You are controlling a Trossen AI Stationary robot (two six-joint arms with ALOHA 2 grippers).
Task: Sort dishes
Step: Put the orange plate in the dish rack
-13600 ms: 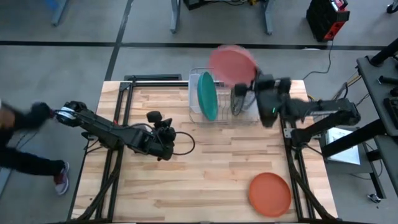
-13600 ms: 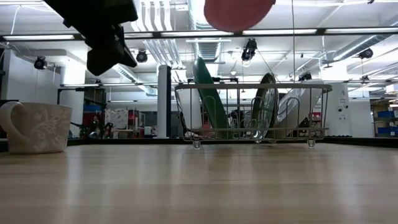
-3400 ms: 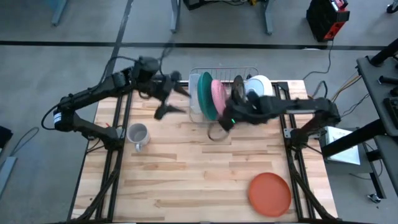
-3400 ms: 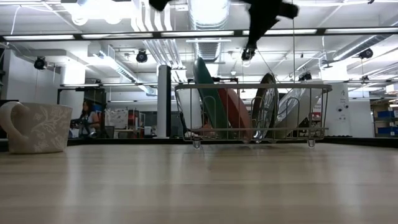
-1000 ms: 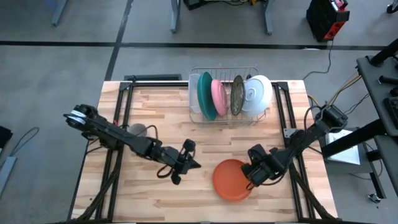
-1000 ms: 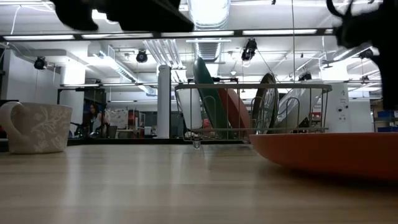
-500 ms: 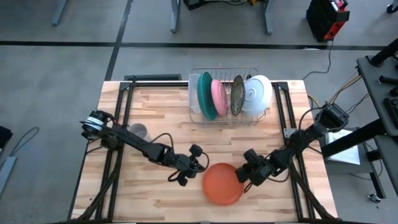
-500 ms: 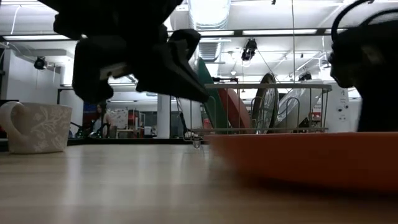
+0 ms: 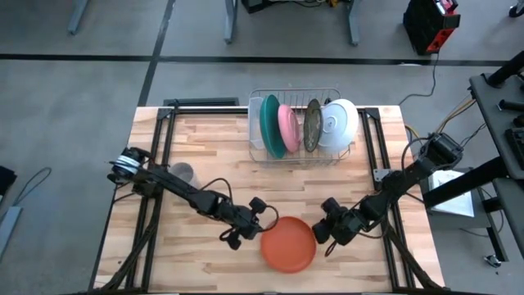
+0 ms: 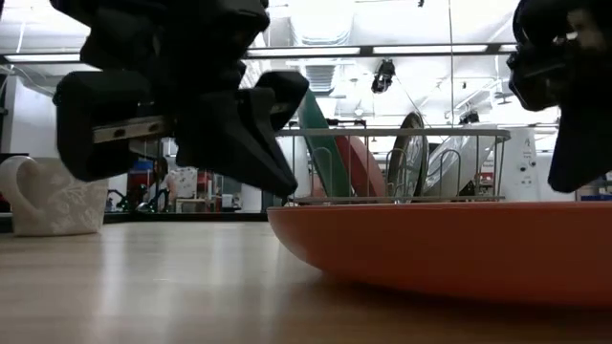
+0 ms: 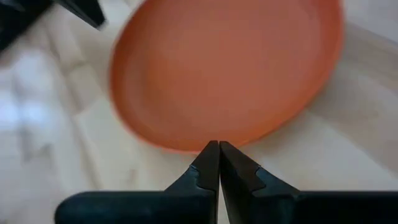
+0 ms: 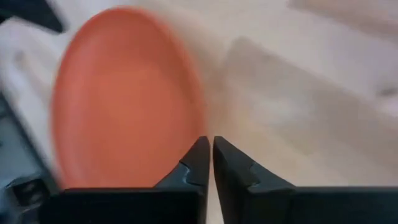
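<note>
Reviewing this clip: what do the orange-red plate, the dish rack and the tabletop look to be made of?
Orange-red plate: matte and evenly coloured with a soft sheen, probably plastic or melamine, though glazed ceramic is possible. Dish rack: thin shiny wire, evidently metal. Tabletop: pale wood strips with visible grain, butcher-block style with a smooth finish.

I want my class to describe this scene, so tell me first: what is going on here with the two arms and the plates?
Both arms are low over the wooden table, on either side of an orange plate lying flat near its front edge. The left gripper sits at the plate's left rim and the right gripper at its right rim, both with fingers closed, neither gripping it. Behind, a wire rack holds a teal plate, pink plate, dark green plate and white bowl standing on edge. A grey mug stands at the left.
</note>
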